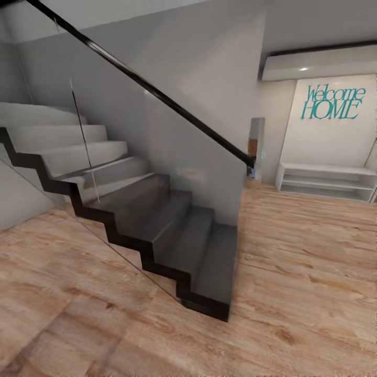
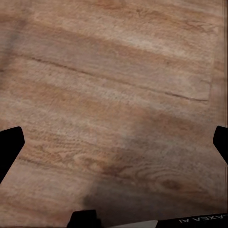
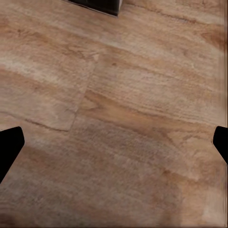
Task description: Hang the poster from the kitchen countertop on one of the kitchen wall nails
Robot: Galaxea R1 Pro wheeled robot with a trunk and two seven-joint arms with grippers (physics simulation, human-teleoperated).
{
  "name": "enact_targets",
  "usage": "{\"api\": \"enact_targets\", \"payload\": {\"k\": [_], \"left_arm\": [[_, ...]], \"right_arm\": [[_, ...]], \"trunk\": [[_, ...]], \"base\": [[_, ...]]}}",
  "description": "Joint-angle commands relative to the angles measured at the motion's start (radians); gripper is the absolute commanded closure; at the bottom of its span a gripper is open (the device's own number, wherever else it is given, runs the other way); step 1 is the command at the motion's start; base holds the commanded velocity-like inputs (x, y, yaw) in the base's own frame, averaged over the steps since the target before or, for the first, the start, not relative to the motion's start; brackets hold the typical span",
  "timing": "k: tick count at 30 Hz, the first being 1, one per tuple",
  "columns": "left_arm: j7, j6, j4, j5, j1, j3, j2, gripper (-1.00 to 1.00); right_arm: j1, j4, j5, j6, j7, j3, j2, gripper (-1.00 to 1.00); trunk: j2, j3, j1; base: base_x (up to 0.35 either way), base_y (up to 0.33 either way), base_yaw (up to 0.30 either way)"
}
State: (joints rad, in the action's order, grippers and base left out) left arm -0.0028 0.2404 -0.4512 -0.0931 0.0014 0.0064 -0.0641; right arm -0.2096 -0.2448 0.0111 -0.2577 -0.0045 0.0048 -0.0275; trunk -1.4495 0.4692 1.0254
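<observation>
Soft even light, blurry wrist views

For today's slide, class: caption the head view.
Dark staircase with glass balustrade on wood floor, "Welcome HOME" sign beyond.
</observation>
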Motion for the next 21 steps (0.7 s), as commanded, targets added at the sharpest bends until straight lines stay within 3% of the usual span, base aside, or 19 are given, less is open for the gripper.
{"api": "enact_targets", "payload": {"k": [1, 7, 21], "left_arm": [[0.0, 0.002, -0.001, -0.01, 0.0, 0.003, 0.0, -1.0], [0.0, 0.002, -0.001, -0.01, 0.0, 0.003, 0.0, -1.0], [0.0, 0.002, 0.0, -0.01, 0.0, 0.004, -0.001, -1.0]], "right_arm": [[-0.001, 0.001, 0.001, -0.003, 0.0, 0.0, 0.0, -1.0], [-0.001, 0.001, 0.001, -0.003, -0.002, 0.001, 0.001, -1.0], [-0.001, 0.001, 0.001, -0.003, -0.003, 0.001, 0.002, -1.0]], "trunk": [[-0.001, 0.001, 0.0], [-0.001, 0.001, 0.0], [-0.001, 0.001, 0.0]], "base": [[-0.193, -0.254, 0.005], [-0.179, -0.232, 0.13], [-0.06, -0.063, 0.272]]}}
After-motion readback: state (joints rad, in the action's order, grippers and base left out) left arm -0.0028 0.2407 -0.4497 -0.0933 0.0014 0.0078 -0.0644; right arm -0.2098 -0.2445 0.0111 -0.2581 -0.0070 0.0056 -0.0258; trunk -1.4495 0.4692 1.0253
